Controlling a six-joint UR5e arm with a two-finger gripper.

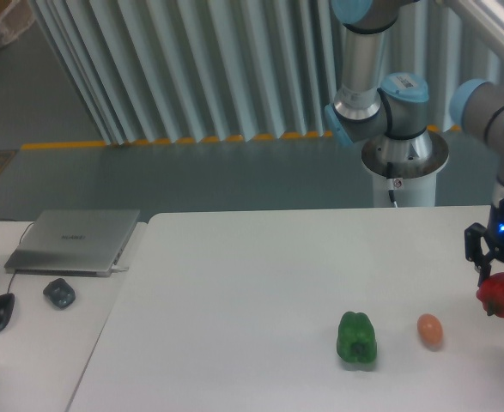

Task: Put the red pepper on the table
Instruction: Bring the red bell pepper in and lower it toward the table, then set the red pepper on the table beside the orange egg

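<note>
At the right edge of the view the red pepper point(500, 294) hangs well above the white table point(234, 292). My gripper point(495, 276) points down from above and is shut on the pepper, its dark fingers point(476, 257) clasping the top. The pepper sits to the right of the orange-brown egg point(430, 330) and is not resting on the tabletop.
A green bell pepper point(356, 337) lies near the table's front, left of the egg. A narrower desk on the left holds a closed laptop point(74, 240), a mouse point(0, 312) and a small dark object point(59, 293). The arm's base point(403, 163) stands behind the table.
</note>
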